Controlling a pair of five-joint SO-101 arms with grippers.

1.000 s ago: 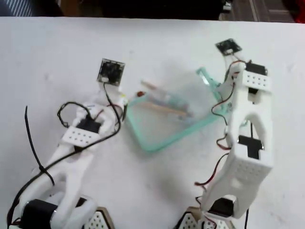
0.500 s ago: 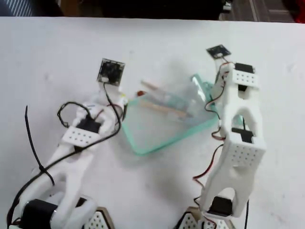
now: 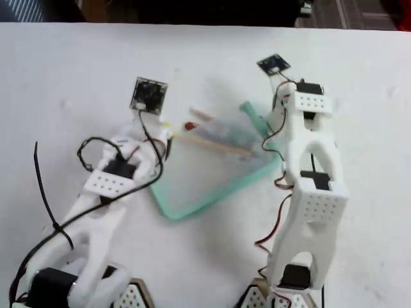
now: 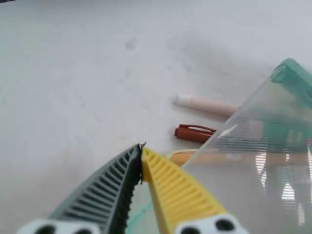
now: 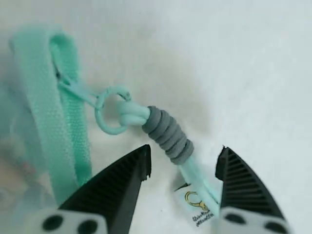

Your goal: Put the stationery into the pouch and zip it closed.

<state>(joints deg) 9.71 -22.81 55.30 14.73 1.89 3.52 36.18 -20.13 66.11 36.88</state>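
A clear pouch (image 3: 199, 176) with mint green edging lies between the two arms. Pens stick out of its far side: a beige pen (image 4: 204, 105), a red-brown capped pen (image 4: 195, 132) and an orange one (image 4: 195, 157) partly under the clear wall (image 4: 253, 161). My left gripper (image 4: 142, 148) is shut on the pouch's corner (image 3: 166, 136). My right gripper (image 5: 184, 153) is open, its jaws straddling the zipper's mint cord with its grey bead (image 5: 165, 131), at the pouch's zipper end (image 3: 250, 112). A mint ring (image 5: 111, 114) links the cord to the zipper band (image 5: 48, 97).
The white table (image 3: 77, 58) has free room all round the pouch. A black cable (image 3: 45, 192) trails along the left arm. Red and black wires (image 3: 279, 186) hang beside the right arm. The table's far edge (image 3: 192, 23) meets a dark background.
My right arm has swung to the left with the zipper end. The pouch has turned and slid left, its near corner shifting toward the left arm. The left arm has stayed still.
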